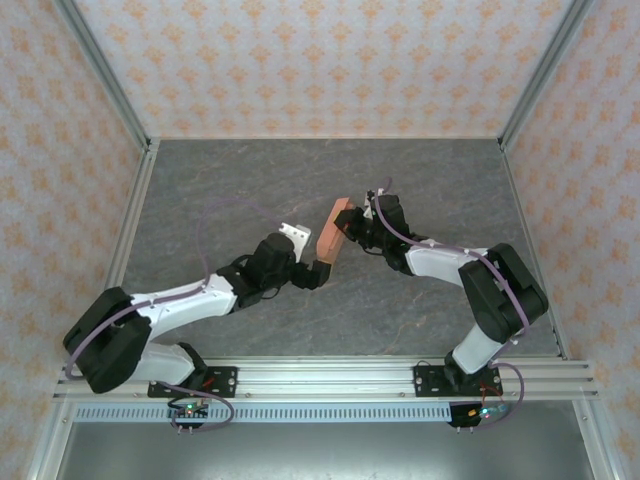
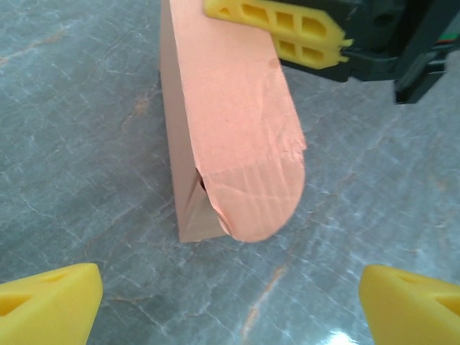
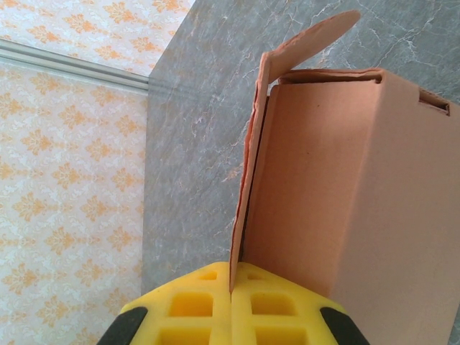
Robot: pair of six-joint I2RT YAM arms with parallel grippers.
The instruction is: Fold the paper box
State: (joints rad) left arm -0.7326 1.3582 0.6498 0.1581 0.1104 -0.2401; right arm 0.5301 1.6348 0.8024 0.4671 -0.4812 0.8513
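Observation:
The paper box (image 1: 335,228) is a salmon-orange folded shape standing on its edge in the middle of the grey table. In the left wrist view the paper box (image 2: 230,129) shows a rounded flap hanging loose over a triangular open end. My left gripper (image 2: 230,313) is open just short of that end, with nothing between its yellow fingertips (image 2: 50,302). My right gripper (image 3: 231,287) is shut on a thin side panel of the box (image 3: 338,180). It holds that panel from the far side, where its yellow fingers (image 2: 287,32) show. In the top view, the left gripper (image 1: 318,272) and the right gripper (image 1: 352,228) flank the box.
The grey marble-pattern table (image 1: 250,180) is walled on three sides by orange-patterned panels (image 1: 330,60) with aluminium posts. A metal rail (image 1: 330,375) carrying both arm bases runs along the near edge. Bare table lies all around the box.

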